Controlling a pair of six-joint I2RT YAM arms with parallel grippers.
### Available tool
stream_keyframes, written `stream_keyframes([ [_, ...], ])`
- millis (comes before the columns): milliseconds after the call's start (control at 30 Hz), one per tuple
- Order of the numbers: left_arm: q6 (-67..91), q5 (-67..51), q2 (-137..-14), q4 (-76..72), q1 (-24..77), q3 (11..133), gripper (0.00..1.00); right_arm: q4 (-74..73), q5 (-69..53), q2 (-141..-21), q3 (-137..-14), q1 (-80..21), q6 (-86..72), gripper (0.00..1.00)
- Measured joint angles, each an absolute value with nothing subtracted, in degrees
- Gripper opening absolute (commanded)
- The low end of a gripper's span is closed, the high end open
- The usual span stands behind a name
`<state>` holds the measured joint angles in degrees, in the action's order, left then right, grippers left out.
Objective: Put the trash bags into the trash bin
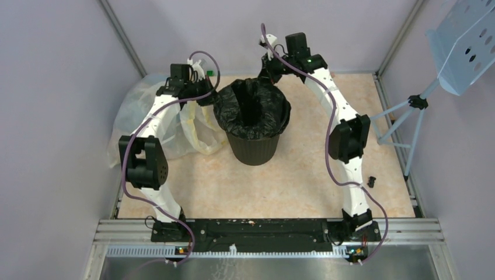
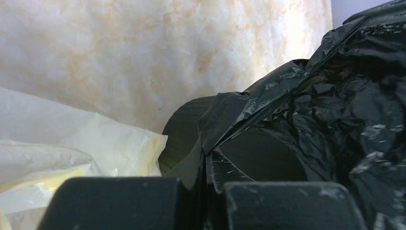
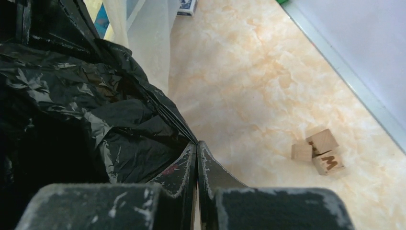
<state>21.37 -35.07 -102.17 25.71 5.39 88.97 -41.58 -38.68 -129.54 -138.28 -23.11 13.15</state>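
The round black ribbed trash bin stands at the middle back of the table. The glossy black trash bag lines its mouth and is folded over the rim. My left gripper is at the bin's left rim, shut on the bag's edge, with the bin's ribbed side just below. My right gripper is at the far right rim, shut on the bag's edge. The jaws of both are pressed together on the thin plastic.
A big translucent pale-yellow bag lies left of the bin, against the left arm; it shows in the left wrist view. Small wooden blocks lie behind the bin. A tripod with a blue perforated panel stands at the right.
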Motion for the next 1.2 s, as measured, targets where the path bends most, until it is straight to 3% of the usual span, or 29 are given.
stream_keyframes([
  [167,22.1,-35.2,-102.2,24.4,5.6,85.0,0.00,-41.8,-40.2,-131.1,-138.3,-22.6,10.9,0.01],
  [233,22.5,-35.4,-102.2,23.1,6.0,82.8,0.00,-42.0,-40.2,-131.2,-138.3,-22.5,9.7,0.20],
  [467,23.8,-35.5,-101.6,21.4,6.2,78.0,0.00,-39.7,-33.4,-130.2,-137.4,-20.4,-1.2,0.62],
  [700,24.7,-34.5,-96.4,20.8,6.1,75.1,0.00,-35.9,-21.1,-114.0,-121.0,-16.6,-10.9,0.63],
  [800,25.6,-34.4,-93.5,19.7,6.1,73.5,0.00,-31.8,-16.4,-102.3,-108.1,-16.4,-15.7,0.58],
  [900,27.2,-34.8,-90.8,17.5,6.1,70.1,0.00,-24.2,-13.4,-88.6,-90.4,-16.5,-21.3,0.45],
  [1000,28.7,-35.6,-88.9,15.3,6.1,65.8,0.00,-18.8,-12.3,-77.6,-75.7,-16.5,-26.4,0.42],
  [1200,30.4,-37.0,-88.6,13.8,6.1,62.1,0.00,-11.6,-16.7,-72.1,-62.3,-16.5,-33.8,0.41],
])
